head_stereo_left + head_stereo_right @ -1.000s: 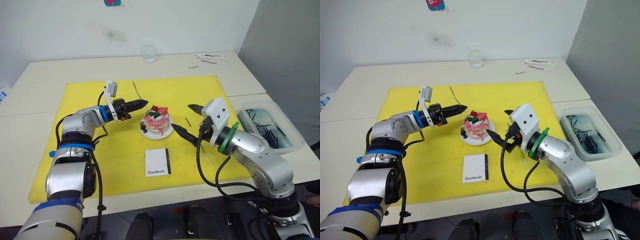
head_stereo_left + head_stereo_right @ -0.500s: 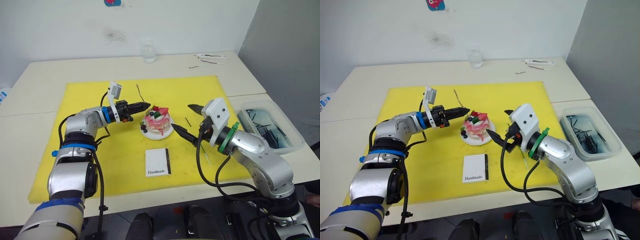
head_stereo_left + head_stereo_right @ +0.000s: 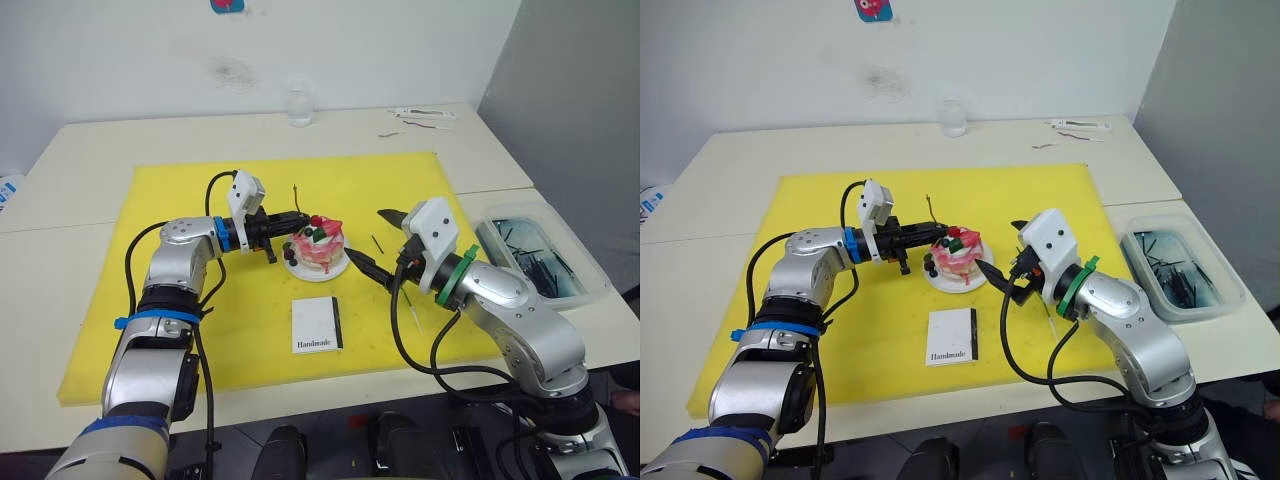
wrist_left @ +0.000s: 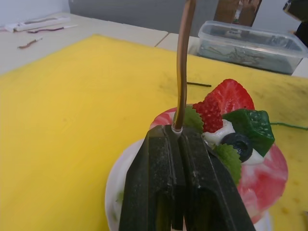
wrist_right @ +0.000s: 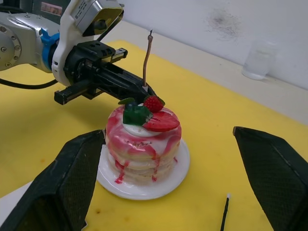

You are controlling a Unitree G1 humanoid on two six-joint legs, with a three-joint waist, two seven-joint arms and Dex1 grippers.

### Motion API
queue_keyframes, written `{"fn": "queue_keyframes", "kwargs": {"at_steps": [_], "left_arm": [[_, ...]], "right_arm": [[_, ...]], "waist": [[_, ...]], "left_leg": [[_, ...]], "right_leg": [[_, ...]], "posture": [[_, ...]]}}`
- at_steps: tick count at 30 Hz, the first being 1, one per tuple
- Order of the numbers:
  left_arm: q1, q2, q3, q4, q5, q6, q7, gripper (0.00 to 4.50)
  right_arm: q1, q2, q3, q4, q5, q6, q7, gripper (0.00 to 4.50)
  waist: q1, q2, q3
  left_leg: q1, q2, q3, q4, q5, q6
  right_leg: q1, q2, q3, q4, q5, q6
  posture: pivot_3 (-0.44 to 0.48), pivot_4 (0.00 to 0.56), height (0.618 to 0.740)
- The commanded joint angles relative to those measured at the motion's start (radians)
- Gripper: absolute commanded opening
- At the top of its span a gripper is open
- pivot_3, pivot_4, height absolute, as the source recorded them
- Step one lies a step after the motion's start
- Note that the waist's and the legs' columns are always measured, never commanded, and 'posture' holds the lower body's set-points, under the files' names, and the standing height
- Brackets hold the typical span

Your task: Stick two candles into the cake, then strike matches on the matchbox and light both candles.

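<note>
Currently my left hand [image 4: 177,137] pinches one candle [image 5: 147,57] upright at the top edge of the cake [image 3: 318,246]. My right hand [image 3: 372,244] stands wide open beside its plate [image 5: 144,186]. Dark sticks fill the clear bin [image 3: 538,254] on the bench [image 3: 90,135].

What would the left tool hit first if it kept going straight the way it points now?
Probably the cake: the left tool, shut on a candle, points at its top edge, strawberries just ahead.

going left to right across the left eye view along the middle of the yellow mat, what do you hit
left hand pinching a candle → cake on its white plate → short dark match → right hand, open → clear plastic bin
</note>
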Motion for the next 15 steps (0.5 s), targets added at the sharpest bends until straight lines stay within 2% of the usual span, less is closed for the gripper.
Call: {"fn": "queue_keyframes", "kwargs": {"at_steps": [1, 3, 5, 6, 15], "left_arm": [[0.029, -0.011, -0.046, 0.005, 0.047, -0.032, 0.008, 0.0], [0.023, -0.012, -0.04, 0.02, 0.045, -0.036, 0.02, 0.0], [0.009, -0.013, -0.027, 0.026, 0.03, -0.027, 0.025, 0.63], [0.001, -0.014, -0.019, 0.027, 0.02, -0.019, 0.026, 0.8], [-0.028, -0.006, 0.039, 0.022, -0.033, 0.027, 0.025, 3.57]], "right_arm": [[-0.006, 0.005, -0.014, -0.004, -0.003, -0.023, -0.003, 4.48], [-0.007, 0.005, -0.015, 0.0, -0.004, -0.025, -0.003, 4.48], [-0.008, 0.005, -0.017, 0.002, -0.003, -0.027, -0.002, 4.5], [-0.008, 0.004, -0.018, 0.003, -0.003, -0.027, -0.001, 4.5], [-0.016, 0.005, -0.024, 0.02, -0.004, -0.043, -0.001, 4.5]], "waist": [[0.0, 0.0, 0.0], [0.001, 0.0, 0.0], [0.0, 0.0, 0.0], [0.0, 0.0, 0.0], [-0.001, 0.0, 0.0]], "left_leg": [[0.0, 0.0, 0.0, 0.0, 0.0, 0.0], [0.0, 0.0, 0.0, 0.0, 0.0, 0.0], [0.0, 0.0, 0.0, 0.0, 0.0, 0.0], [0.0, 0.0, 0.0, 0.0, 0.0, 0.0], [0.0, 0.0, 0.0, 0.0, 0.0, 0.0]], "right_leg": [[0.0, 0.0, 0.0, 0.0, 0.0, 0.0], [0.0, 0.0, 0.0, 0.0, 0.0, 0.0], [0.001, 0.0, 0.0, 0.0, 0.0, 0.0], [0.001, 0.0, 0.0, 0.0, 0.0, 0.0], [0.0, 0.0, 0.0, 0.0, 0.0, 0.0]], "posture": [[0.0, 0.15, 0.74], [0.0, 0.15, 0.74], [0.0, 0.15, 0.74], [0.0, 0.15, 0.74], [0.0, 0.15, 0.74]]}}
